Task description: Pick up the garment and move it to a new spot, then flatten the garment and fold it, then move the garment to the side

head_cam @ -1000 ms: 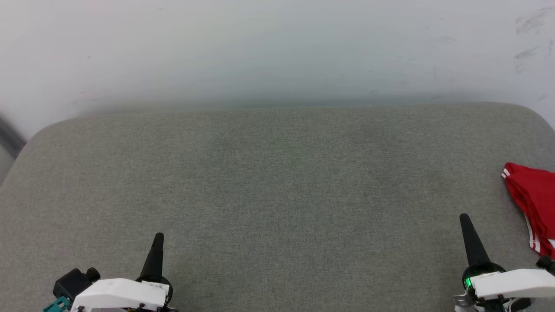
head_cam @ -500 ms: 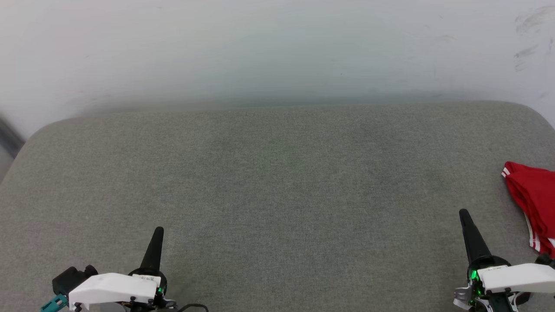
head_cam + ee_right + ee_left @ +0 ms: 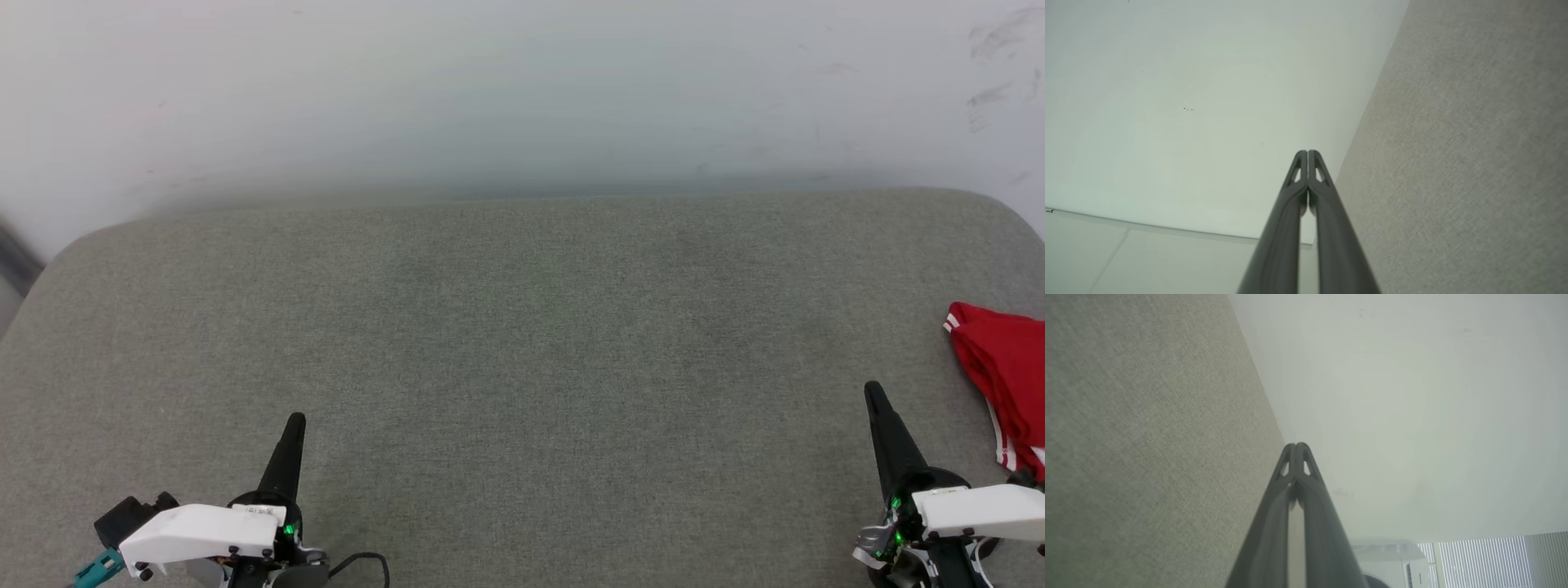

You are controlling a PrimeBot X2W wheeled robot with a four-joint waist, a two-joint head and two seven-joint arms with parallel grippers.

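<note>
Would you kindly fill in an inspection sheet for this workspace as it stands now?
Surface: grey fabric surface, rounded corners.
Job's things: red garment with white stripe trim, lying at the head view's right edge, partly cut off.
Clutter: nothing seen.
Grippers: left gripper and right gripper both shut, holding nothing.
Cables: thin dark cable looped beside the left wrist.
Surroundings: pale wall with scuff marks; blinds in left wrist view.
</note>
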